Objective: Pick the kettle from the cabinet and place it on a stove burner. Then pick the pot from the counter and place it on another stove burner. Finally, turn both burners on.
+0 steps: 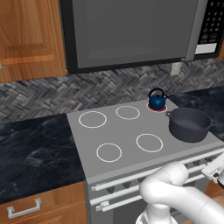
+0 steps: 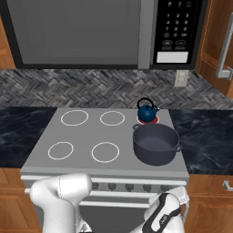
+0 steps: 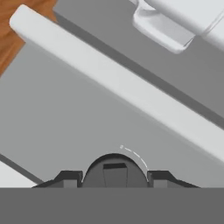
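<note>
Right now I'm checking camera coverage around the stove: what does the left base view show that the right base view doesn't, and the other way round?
Left base view: a wooden cabinet door at upper left and a drawer with a silver handle under the left counter.

Right base view: the microwave's whole keypad, a cabinet with its long silver bar handle at right, and more of the counter right of the stove.

Both: the kettle on a red-glowing back burner, the pot in front of it, four white burner rings, and the front knobs.

Dark-blue kettle, dark-grey pot
</note>
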Motion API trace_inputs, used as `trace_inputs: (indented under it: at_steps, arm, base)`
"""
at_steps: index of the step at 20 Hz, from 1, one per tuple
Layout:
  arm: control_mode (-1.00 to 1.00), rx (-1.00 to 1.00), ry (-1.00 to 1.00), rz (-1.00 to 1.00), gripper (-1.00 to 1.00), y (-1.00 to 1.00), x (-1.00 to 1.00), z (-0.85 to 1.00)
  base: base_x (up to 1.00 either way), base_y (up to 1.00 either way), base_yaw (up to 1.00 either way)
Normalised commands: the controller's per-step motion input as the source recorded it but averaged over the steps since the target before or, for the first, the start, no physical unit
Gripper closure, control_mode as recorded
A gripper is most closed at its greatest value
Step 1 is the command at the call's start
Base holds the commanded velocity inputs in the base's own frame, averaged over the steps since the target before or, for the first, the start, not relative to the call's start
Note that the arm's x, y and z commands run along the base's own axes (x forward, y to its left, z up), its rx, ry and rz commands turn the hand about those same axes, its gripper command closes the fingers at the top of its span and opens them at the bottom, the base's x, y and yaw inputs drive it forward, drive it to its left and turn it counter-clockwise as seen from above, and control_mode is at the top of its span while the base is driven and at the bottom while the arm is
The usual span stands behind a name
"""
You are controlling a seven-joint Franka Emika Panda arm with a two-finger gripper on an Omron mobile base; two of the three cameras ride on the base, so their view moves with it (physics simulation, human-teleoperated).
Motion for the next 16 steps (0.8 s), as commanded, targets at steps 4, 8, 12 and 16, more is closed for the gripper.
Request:
trace_inputs:
  at_steps: [4,8,12,16]
  arm:
    - [-1.0,-0.17,0.0,0.0,1.0,0.0,0.0,0.01]
    - [-1.0,-0.15,0.0,0.0,1.0,0.0,0.0,0.0]
    - [-1.0,-0.21,0.0,0.0,1.0,0.0,0.0,0.0]
    - [-1.0,-0.27,-0.01,0.0,1.0,-0.03,0.0,0.0]
  base:
    - [0.0,0.0,0.0]
    - [0.0,0.0,0.0]
    - [0.0,0.0,0.0]
    - [0.0,0.0,0.0]
